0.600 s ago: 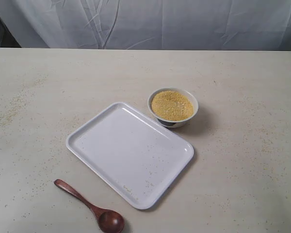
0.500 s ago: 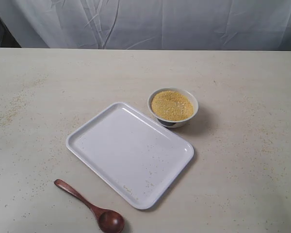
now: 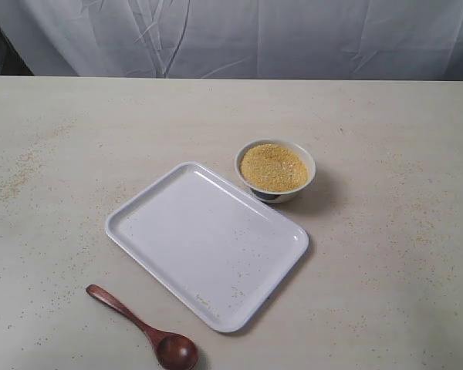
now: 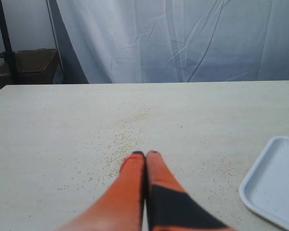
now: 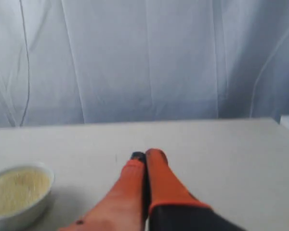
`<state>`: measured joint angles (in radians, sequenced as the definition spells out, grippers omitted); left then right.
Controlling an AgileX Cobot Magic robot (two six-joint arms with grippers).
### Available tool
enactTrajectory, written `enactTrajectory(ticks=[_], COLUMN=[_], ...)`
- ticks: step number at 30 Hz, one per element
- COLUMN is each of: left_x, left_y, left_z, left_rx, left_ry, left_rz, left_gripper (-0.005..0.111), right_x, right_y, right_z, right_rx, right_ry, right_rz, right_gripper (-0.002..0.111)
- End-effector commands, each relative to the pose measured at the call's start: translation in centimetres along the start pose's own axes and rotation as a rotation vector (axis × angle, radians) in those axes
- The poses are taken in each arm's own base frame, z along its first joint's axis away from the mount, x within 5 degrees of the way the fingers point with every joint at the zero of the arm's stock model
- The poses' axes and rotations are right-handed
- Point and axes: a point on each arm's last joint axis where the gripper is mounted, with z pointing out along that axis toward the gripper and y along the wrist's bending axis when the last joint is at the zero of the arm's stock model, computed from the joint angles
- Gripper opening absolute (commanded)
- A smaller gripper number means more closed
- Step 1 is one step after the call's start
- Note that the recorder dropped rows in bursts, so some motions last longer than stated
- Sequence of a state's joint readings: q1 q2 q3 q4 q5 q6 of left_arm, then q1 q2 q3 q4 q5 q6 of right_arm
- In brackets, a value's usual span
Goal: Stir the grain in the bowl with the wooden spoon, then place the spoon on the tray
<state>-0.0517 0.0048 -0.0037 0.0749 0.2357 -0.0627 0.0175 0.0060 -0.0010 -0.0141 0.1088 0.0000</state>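
On worktop (image 3: pixel 62 154), wooden spoon (image 3: pixel 175 351) ungrasped near tray (image 3: pixel 185 223), grain (image 3: pixel 274 167) in bowl (image 3: pixel 287 194); left gripper (image 4: pixel 145 154) and right gripper (image 5: pixel 145 155) closed, empty; pickup pending, likely needing opened jaws over handle

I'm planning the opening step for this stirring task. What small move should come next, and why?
Probably bring the right gripper toward the wooden spoon and open its jaws. In the exterior view the spoon lies untouched on the table, left of the tray's near corner, and the gripper is shut on nothing.
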Motion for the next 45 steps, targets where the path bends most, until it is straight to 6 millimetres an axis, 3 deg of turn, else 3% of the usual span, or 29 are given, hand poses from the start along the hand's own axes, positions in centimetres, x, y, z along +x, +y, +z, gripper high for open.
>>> enactTrajectory(ticks=[1,8,13,16,21,25,27,30,34,38,41,45], left_x=[0.1,0.1,0.1,0.1,0.1,0.1,0.1,0.1,0.1,0.1,0.1,0.1], left_y=[0.0,0.0,0.0,0.0,0.0,0.0,0.0,0.0,0.0,0.0,0.0,0.0], left_z=[0.0,0.0,0.0,0.0,0.0,0.0,0.0,0.0,0.0,0.0,0.0,0.0], left_rx=[0.0,0.0,0.0,0.0,0.0,0.0,0.0,0.0,0.0,0.0,0.0,0.0], left_ry=[-0.006,-0.006,-0.006,-0.006,-0.006,-0.006,-0.006,-0.006,-0.006,-0.006,-0.006,-0.006], left_rz=[-0.006,-0.006,-0.006,-0.006,-0.006,-0.006,-0.006,-0.006,-0.006,-0.006,-0.006,-0.006], left_gripper=[0.0,0.0,0.0,0.0,0.0,0.0,0.0,0.0,0.0,0.0,0.0,0.0], right_x=[-2.7,-4.7,-4.7,-4.9,-8.3,-11.1,-12.1,-11.9,-10.0,-8.4,-8.8,-10.8], right_y=[0.0,0.0,-0.1,-0.1,-0.1,-0.1,-0.2,-0.1,0.6,1.5,2.5,4.9], right_z=[-0.5,-1.4,-1.4,-1.1,-0.3,1.6,3.1,5.3,7.9,9.8,11.3,12.9], right_rx=[0.005,0.004,0.007,0.006,0.004,-0.004,-0.004,-0.002,-0.038,-0.134,-0.219,-0.347], right_ry=[-0.312,-0.545,-0.554,-0.42,-0.037,0.28,0.344,0.393,0.557,0.748,0.827,0.871], right_rz=[0.001,-0.002,0.013,0.023,0.001,0.009,0.007,0.035,0.185,0.193,0.188,0.131], right_gripper=[-0.001,-0.001,-0.001,-0.001,-0.001,-0.001,-0.001,-0.001,-0.001,-0.001,-0.001,-0.001])
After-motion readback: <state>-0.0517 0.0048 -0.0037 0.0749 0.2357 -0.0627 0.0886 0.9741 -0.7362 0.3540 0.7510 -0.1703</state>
